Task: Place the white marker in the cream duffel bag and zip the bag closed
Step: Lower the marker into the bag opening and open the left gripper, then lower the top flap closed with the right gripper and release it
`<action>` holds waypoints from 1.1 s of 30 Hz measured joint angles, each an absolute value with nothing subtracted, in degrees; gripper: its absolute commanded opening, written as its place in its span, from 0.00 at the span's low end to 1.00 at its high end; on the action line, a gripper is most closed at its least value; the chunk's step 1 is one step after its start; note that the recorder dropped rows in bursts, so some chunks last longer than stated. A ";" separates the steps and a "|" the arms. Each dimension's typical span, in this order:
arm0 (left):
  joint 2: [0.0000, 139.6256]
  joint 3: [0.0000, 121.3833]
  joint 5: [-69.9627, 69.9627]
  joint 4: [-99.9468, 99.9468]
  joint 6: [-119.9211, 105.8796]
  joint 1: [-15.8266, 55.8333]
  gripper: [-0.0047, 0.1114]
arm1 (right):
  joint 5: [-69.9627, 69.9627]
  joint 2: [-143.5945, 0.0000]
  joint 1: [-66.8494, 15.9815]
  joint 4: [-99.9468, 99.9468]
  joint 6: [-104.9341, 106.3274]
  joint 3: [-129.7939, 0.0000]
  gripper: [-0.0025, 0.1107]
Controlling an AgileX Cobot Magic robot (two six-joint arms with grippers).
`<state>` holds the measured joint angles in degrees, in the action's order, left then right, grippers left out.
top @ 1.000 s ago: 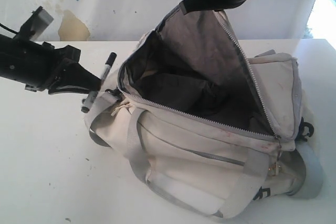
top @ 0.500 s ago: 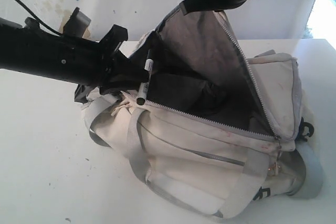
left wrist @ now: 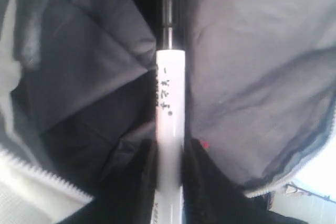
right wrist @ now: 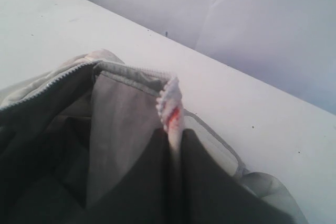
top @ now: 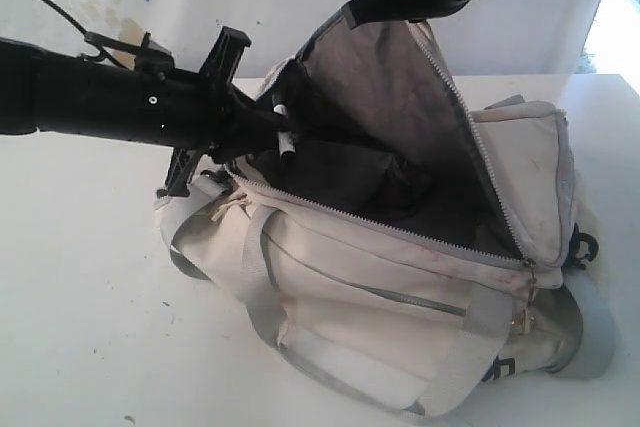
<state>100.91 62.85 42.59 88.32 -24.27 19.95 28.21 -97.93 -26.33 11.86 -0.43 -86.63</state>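
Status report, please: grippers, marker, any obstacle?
Left gripper shut on marker at bag mouth. Right gripper holds bag open. No obstacle seen.

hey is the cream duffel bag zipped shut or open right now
Open: the cream duffel bag gapes, its flap held up by the right gripper, dark lining showing.

The white marker (left wrist: 170,119), slim with dark lettering, is sticking black end first out of the left end effector (top: 268,129), over the dark lining of the stained cream duffel bag (top: 400,277), whose unzipped flap is hanging from the right end effector (top: 352,13)
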 measured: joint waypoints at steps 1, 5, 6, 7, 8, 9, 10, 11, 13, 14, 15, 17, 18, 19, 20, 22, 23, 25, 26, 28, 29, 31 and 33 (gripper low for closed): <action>101.20 63.62 42.22 88.32 -23.94 20.07 0.04 | 28.21 -97.93 -26.33 11.86 -0.43 -86.63 0.02; 102.67 66.02 39.64 88.32 -22.92 21.00 0.05 | 28.21 -97.93 -26.33 11.86 -0.43 -86.63 0.02; 103.14 66.47 39.07 88.07 -22.91 21.35 0.08 | 28.21 -97.93 -26.33 11.86 -0.43 -86.63 0.02; 103.46 66.89 38.77 87.84 -22.82 21.85 0.12 | 28.21 -97.93 -26.33 11.86 -0.43 -86.63 0.02; 103.94 67.24 38.53 87.57 -22.69 22.23 0.17 | 28.21 -97.93 -26.33 11.86 -0.43 -86.63 0.02; 104.29 67.48 38.43 87.46 -22.69 22.65 0.22 | 28.21 -97.93 -26.33 11.86 -0.43 -86.63 0.02; 104.57 67.60 38.11 87.25 -22.69 22.83 0.29 | 28.21 -97.93 -26.33 11.86 -0.43 -86.63 0.02; 104.68 67.71 38.04 87.18 -22.69 23.09 0.36 | 28.21 -97.93 -26.33 11.86 -0.43 -86.63 0.02; 104.73 67.74 37.74 87.03 -22.69 23.32 0.48 | 28.21 -97.93 -26.33 11.86 -0.43 -86.63 0.02; 104.73 67.74 37.66 87.03 -22.69 23.31 0.53 | 28.21 -97.93 -26.33 11.86 -0.43 -86.63 0.02; 104.73 67.74 37.53 86.93 -22.69 23.31 0.58 | 28.21 -97.93 -26.33 11.86 -0.43 -86.63 0.02; 104.73 67.74 37.42 86.90 -22.69 23.31 0.65 | 28.21 -97.93 -26.33 11.86 -0.43 -86.63 0.02; 104.73 67.74 37.42 86.78 -22.69 23.31 0.67 | 28.21 -97.93 -26.33 11.86 -0.43 -86.63 0.02; 104.73 67.74 37.42 86.79 -22.69 23.31 0.68 | 28.21 -97.93 -26.33 11.86 -0.43 -86.63 0.02; 104.73 67.74 37.42 86.79 -22.69 23.31 0.68 | 28.21 -97.93 -26.33 11.86 -0.43 -86.63 0.02; 104.73 67.84 38.18 86.77 -22.69 23.31 0.67 | 28.54 -97.93 -26.33 11.86 -0.43 -86.63 0.02; 104.73 67.84 39.45 86.67 -23.70 23.31 0.66 | 28.75 -97.93 -26.33 11.86 -0.43 -86.63 0.02; 104.48 67.84 42.56 85.37 -25.79 22.30 0.64 | 28.89 -97.93 -26.33 11.74 -0.43 -86.63 0.02; 104.00 67.84 43.58 84.26 -26.04 21.71 0.62 | 29.00 -97.93 -26.33 11.74 -0.43 -86.63 0.02; 102.24 67.84 45.07 79.44 -25.53 19.12 0.61 | 29.48 -97.93 -26.33 10.93 -0.43 -86.63 0.02; 100.83 67.84 45.66 76.33 -24.32 17.28 0.61 | 29.62 -97.93 -26.33 9.55 -0.43 -86.63 0.02; 98.50 67.84 46.19 71.45 -23.11 14.71 0.61 | 29.80 -97.93 -26.33 7.05 -0.43 -86.63 0.02; 96.37 67.84 46.33 65.20 -21.47 12.51 0.61 | 29.80 -97.93 -26.47 4.84 -0.43 -86.63 0.02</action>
<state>96.37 67.84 46.33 65.20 -21.47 12.51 29.80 -97.93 -26.47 4.84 -0.43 -86.63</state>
